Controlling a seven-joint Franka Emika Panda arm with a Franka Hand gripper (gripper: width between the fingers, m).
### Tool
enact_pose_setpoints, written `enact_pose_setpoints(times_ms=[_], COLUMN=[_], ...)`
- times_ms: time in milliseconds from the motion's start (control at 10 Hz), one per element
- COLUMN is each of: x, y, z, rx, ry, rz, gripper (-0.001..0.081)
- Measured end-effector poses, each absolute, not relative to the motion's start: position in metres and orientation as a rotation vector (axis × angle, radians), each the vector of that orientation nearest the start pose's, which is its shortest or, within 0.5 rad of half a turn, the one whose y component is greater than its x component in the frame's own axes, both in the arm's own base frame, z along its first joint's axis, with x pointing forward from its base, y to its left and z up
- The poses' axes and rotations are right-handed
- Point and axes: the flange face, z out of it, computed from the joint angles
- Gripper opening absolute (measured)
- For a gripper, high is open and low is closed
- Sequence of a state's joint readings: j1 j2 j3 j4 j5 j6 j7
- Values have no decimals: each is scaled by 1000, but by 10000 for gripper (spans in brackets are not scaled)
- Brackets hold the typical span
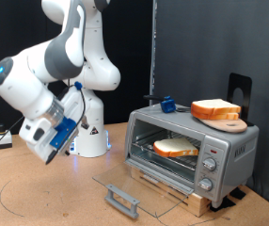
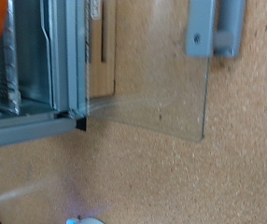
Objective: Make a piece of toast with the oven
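Brushed silver metal oven (image 1: 186,146); clear glossy glass door (image 2: 157,70); matt, grainy cork-like table (image 2: 199,177).

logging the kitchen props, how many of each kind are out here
bread slices: 2 (one in the oven, one on the board)
oven: 1, door open
wooden board: 1
blue item on the oven: 1
total: 5

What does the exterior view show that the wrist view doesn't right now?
Only the exterior view shows the claw raised off to the oven's left and the bread on a wooden board on top. Only the wrist view shows the oven's lower corner up close. Both show toast inside the oven and the glass door dropped open, with its handle.
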State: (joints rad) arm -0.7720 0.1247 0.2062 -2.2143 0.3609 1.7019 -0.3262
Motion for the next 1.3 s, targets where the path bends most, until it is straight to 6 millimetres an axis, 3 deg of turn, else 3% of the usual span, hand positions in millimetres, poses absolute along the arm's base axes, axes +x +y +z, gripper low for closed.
enact_pose_setpoints(times_ms=[200,400,600,1000,1300], x=[407,410,412,400,396], y=[-226,-230,-224,-214,-207], z=[262,254,245,190,159], rx=[-2403,-2389,-2340,-2281,-2288], ry=[524,538,521,541,564], rz=[631,640,564,615,620], gripper=[807,807,807,807,807])
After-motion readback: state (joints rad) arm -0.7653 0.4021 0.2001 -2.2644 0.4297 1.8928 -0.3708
